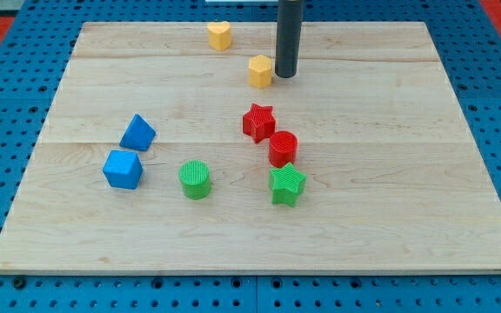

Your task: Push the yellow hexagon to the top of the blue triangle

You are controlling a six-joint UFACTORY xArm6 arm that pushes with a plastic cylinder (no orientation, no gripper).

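The yellow hexagon lies near the top middle of the wooden board. My tip stands right beside it, on its right, touching or nearly touching. The blue triangle lies at the view's left, well below and left of the hexagon. A blue cube sits just below the triangle.
A yellow heart-shaped block lies at the top, left of the hexagon. A red star, a red cylinder and a green star form a line in the middle. A green cylinder lies left of the green star.
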